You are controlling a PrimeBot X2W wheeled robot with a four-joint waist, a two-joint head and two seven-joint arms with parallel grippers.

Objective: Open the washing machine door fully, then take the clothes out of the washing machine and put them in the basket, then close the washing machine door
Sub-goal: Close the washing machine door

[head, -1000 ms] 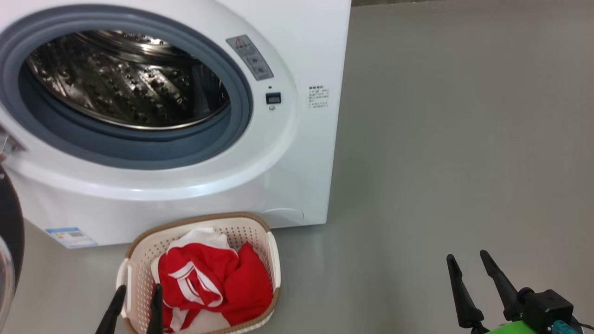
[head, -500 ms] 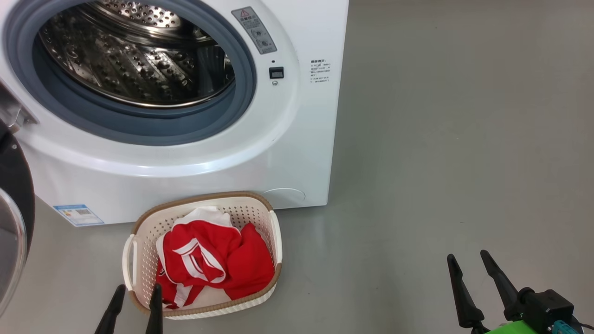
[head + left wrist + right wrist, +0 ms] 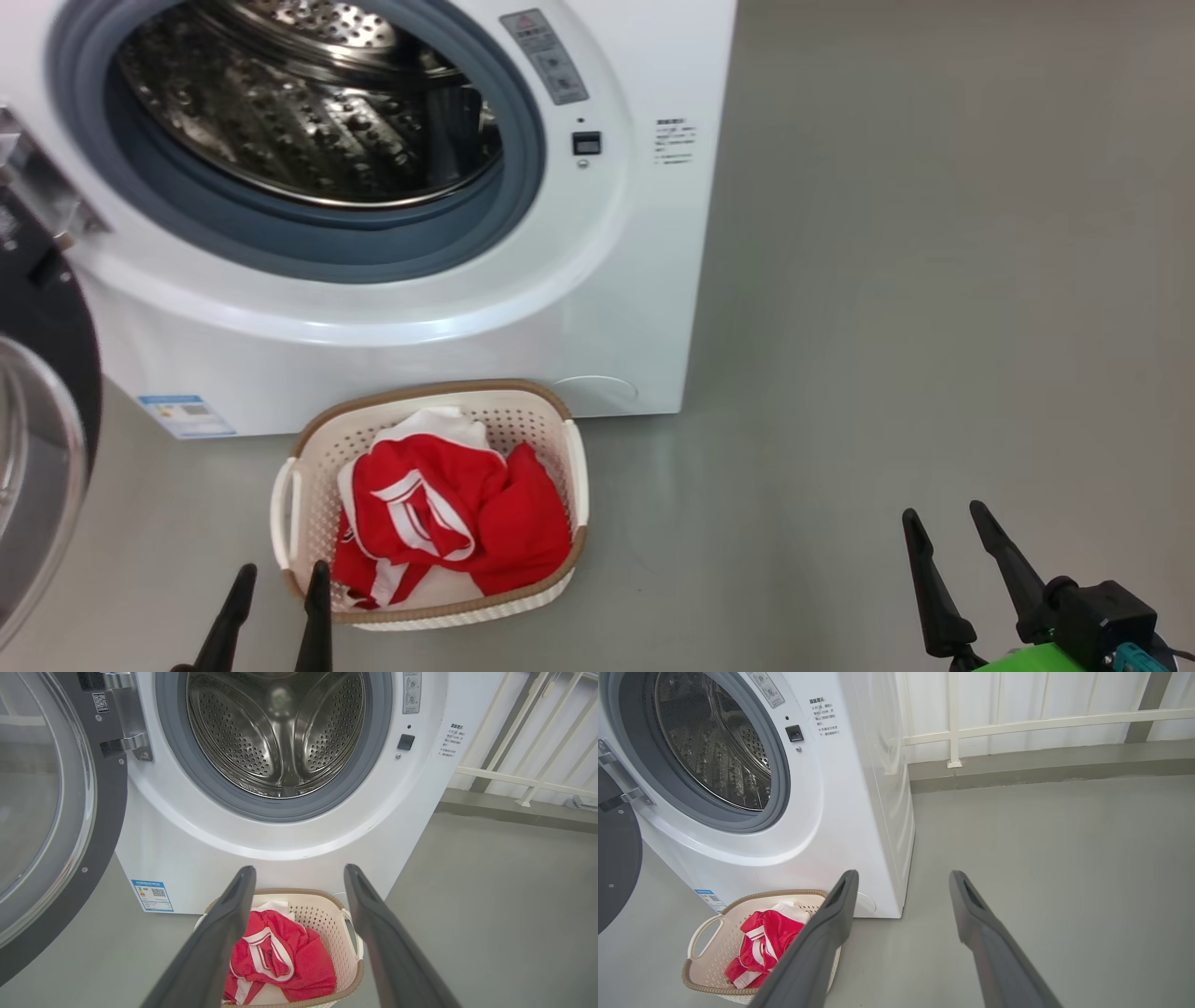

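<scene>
With the clothes (image 3: 448, 523) already in the basket (image 3: 429, 387) at 6 o'clock below the bare drum (image 3: 308, 112), your left gripper (image 3: 284, 569) and right gripper (image 3: 941, 511) hang spread and empty, leaving the door (image 3: 47, 317) at 9 o'clock to shut

The right jaws are two long black fingers (image 3: 1004, 560), slim and tapering to blunt points, each rooted in a rounded black collar. Behind them sits a boxy black housing (image 3: 1102, 616), with a bright green shell (image 3: 1027, 663) beneath it, a small teal connector (image 3: 1131, 658) and a thin dark cable (image 3: 1181, 656) to its right. The left jaws have the same tapered black fingers (image 3: 317, 616). Seen close in the wrist views, the fingers look matte dark grey, with a shallow recessed slot (image 3: 971, 891) on the inner face near each tip.
</scene>
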